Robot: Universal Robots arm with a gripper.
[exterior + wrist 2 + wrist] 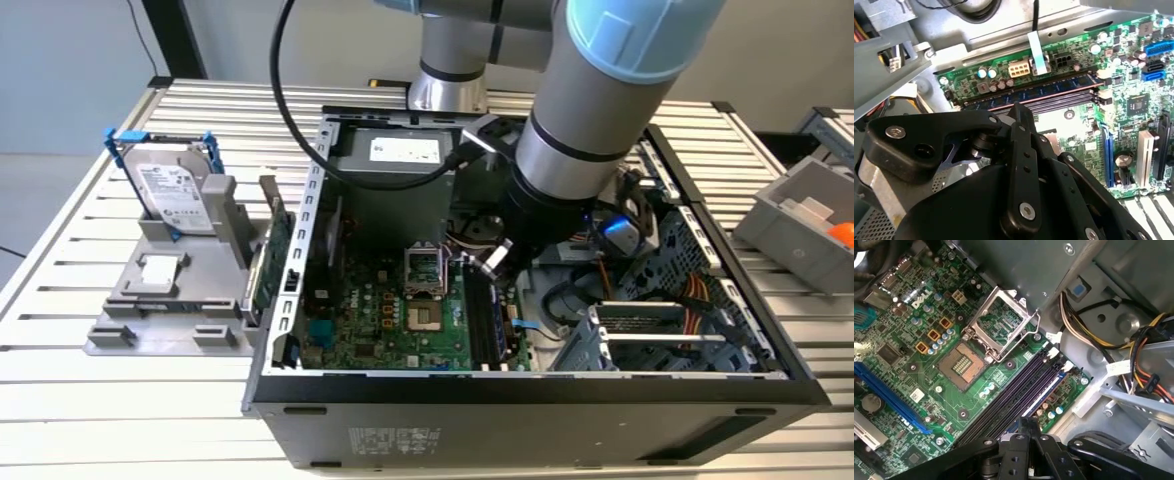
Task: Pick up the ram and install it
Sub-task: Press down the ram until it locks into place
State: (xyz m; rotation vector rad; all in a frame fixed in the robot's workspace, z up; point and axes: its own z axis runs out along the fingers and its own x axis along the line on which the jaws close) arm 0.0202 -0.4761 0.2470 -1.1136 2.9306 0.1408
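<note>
Open computer case [534, 400] on slatted metal bench [80, 400], lid off, motherboard [387, 320] exposed. Arm [601, 110] reaching down into the case from above.

Tool [489, 257] low over the motherboard, at the memory slots [1014, 405] beside the empty processor socket [961, 365]. Fingers pressed together in both wrist views, tool tip [1020, 107] [1029, 421] narrowed to a single point, nothing pinched between.

Ram [1054, 89] lying lengthwise in the slot nearest the board's edge, bluish and dark, level along its run in the second wrist view. Neighbouring slots vacant. Tool tip directly over the ram's middle stretch; contact between tip and ram not determinable.

Toward the bench edge at the exterior view's left: hard drive [174, 190] in a blue frame, standing upright in a grey fixture [160, 300]. Green card [271, 265] with metal bracket standing on edge between that fixture and the case wall. Both well apart from the tool.
</note>
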